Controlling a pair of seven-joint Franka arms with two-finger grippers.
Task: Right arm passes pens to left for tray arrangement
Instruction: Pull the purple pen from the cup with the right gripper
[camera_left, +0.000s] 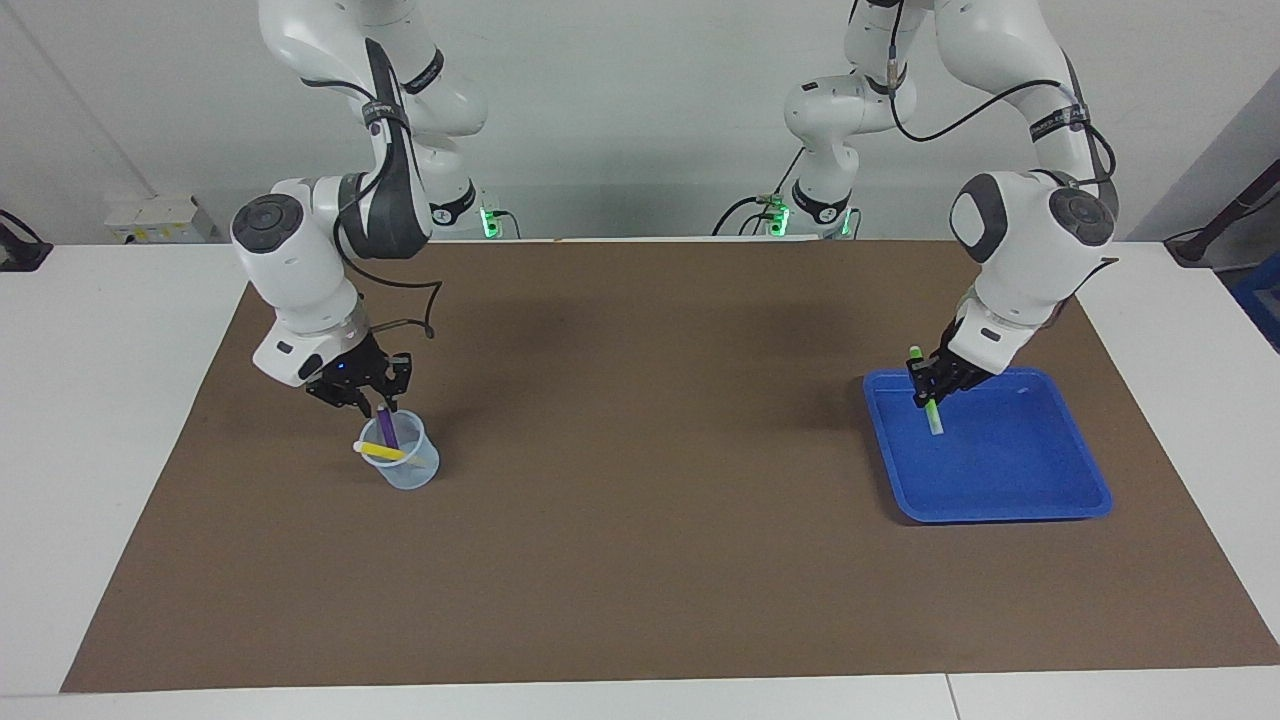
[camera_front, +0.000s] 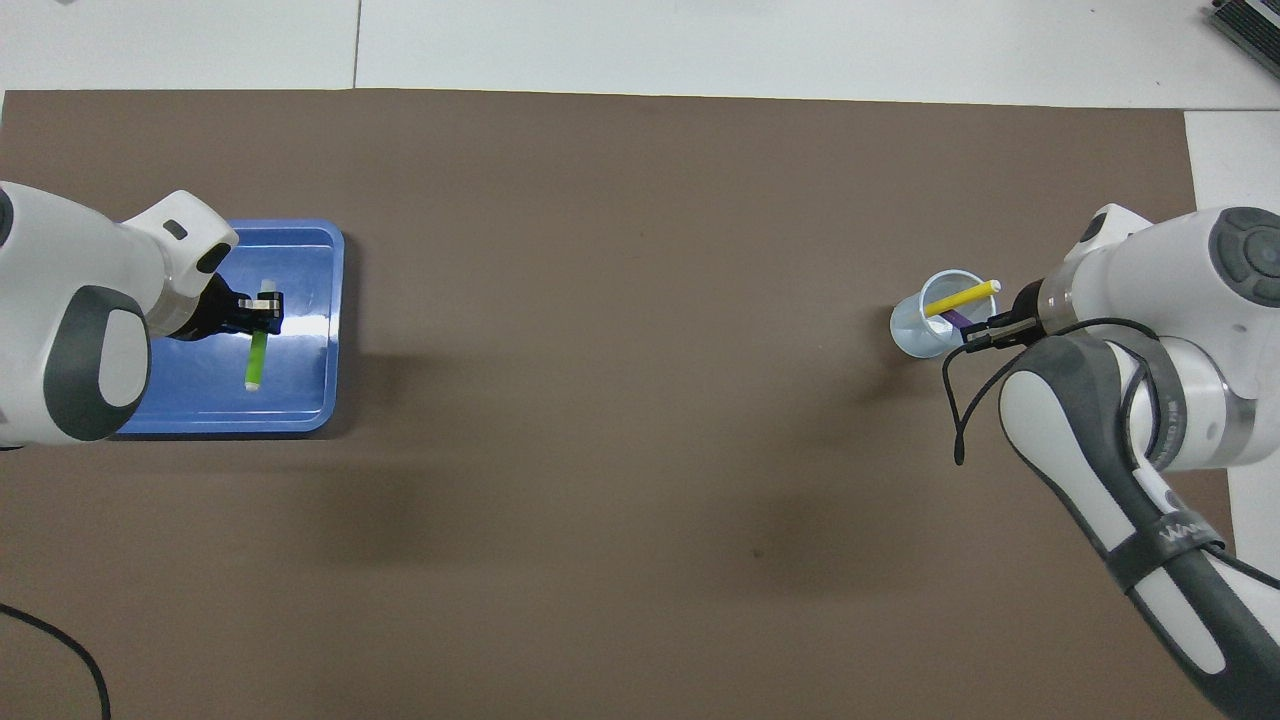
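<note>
Now green pen (camera_left: 930, 406) is hanging tilted over the blue tray (camera_left: 1040, 500), pinched by the left gripper (camera_left: 928, 383). Better to lower it until it is lying flat, then let go. Right gripper (camera_left: 372, 402) is sitting at the purple pen (camera_left: 386, 427) in the cup (camera_left: 410, 470) beside the yellow pen (camera_left: 385, 452); grip unclear.

Left gripper (camera_front: 262, 310) over the blue tray (camera_front: 320, 400), clamped on a green pen (camera_front: 257, 358) whose pale cap points away from the robots. Tray sits on the brown mat (camera_front: 620, 300) at the left arm's end. Toward the right arm's end, a translucent cup (camera_front: 925, 325) holds a yellow pen (camera_front: 960, 298) and a purple pen (camera_front: 955, 316); right gripper (camera_front: 985, 330) at the cup's rim, by the purple pen.
</note>
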